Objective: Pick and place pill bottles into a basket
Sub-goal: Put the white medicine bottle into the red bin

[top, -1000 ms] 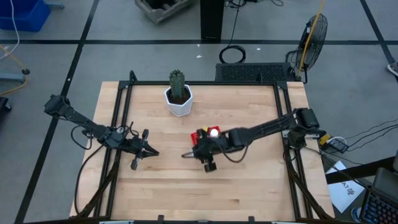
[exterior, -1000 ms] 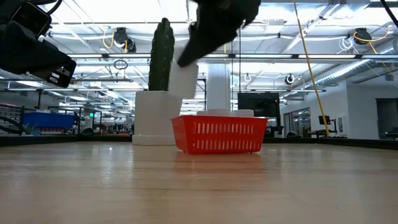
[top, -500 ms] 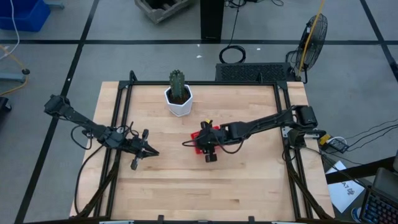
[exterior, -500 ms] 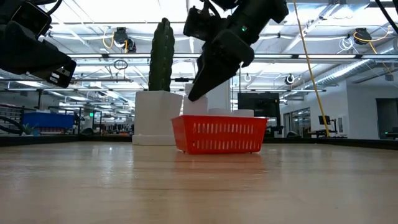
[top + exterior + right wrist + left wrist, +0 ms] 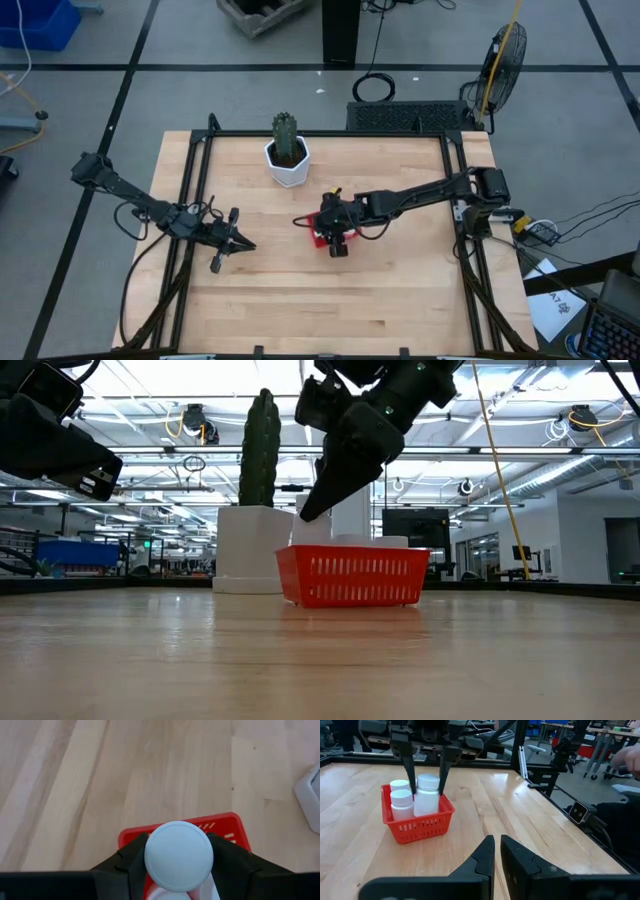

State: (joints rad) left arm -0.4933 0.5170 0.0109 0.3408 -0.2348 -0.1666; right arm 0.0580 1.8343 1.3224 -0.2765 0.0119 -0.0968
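White pot [image 5: 289,167] with green cactus [image 5: 286,134]; floor fan [image 5: 503,55].

No readable text, label or number shows anywhere but on the white sheet on the floor, as far as these views allow.

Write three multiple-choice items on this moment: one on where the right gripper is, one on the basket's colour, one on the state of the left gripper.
1. Where is the right gripper?
A. over the basket
B. beside the plant pot
C. at the table's edge

2. What colour is the basket?
A. blue
B. red
C. white

3. What state is the left gripper in?
A. shut on a bottle
B. wide open
C. shut and empty

Answers:
1 A, its fingers straddle a pill bottle standing in the basket.
2 B, the mesh walls are bright red in every view.
3 C, the left wrist view shows its fingers nearly together with nothing between them.
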